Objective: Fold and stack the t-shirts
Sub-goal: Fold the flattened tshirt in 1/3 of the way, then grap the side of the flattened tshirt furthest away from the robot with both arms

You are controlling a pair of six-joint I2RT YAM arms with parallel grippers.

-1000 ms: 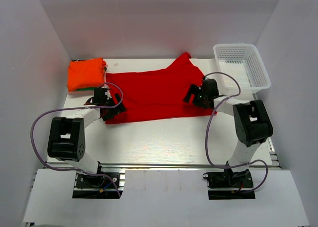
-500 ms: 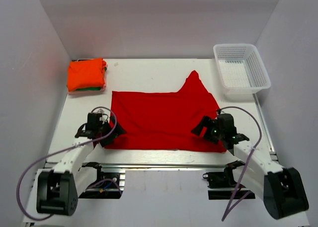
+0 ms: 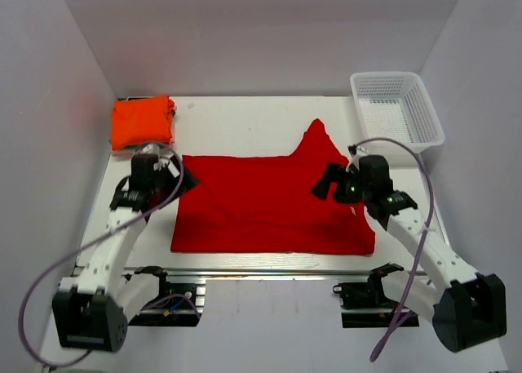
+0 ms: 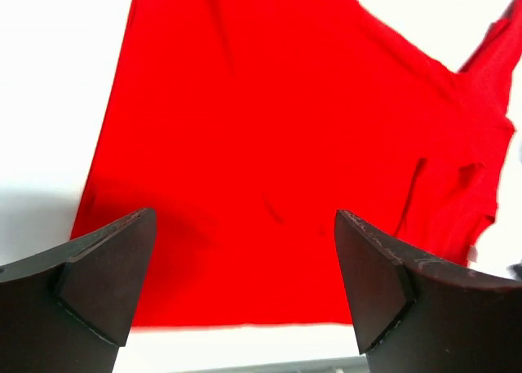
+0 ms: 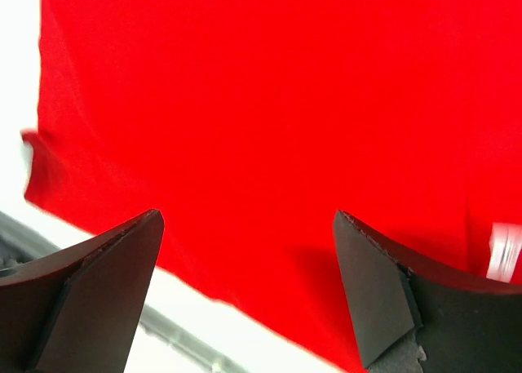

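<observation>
The red t-shirt (image 3: 265,202) lies spread flat on the white table, one sleeve pointing to the back. It fills the left wrist view (image 4: 285,144) and the right wrist view (image 5: 269,112), where a small white tag (image 5: 504,250) shows at the right. A folded orange t-shirt (image 3: 142,121) lies on a green one at the back left. My left gripper (image 3: 184,179) is open and empty above the shirt's back left corner. My right gripper (image 3: 325,184) is open and empty above the shirt's right part.
A white mesh basket (image 3: 397,109) stands at the back right. White walls close the table on three sides. The table's near metal edge (image 3: 269,273) runs just below the shirt's front hem.
Both grippers have let go of the shirt and risen. The shirt now lies flat, pulled nearer the front edge than a second ago.
</observation>
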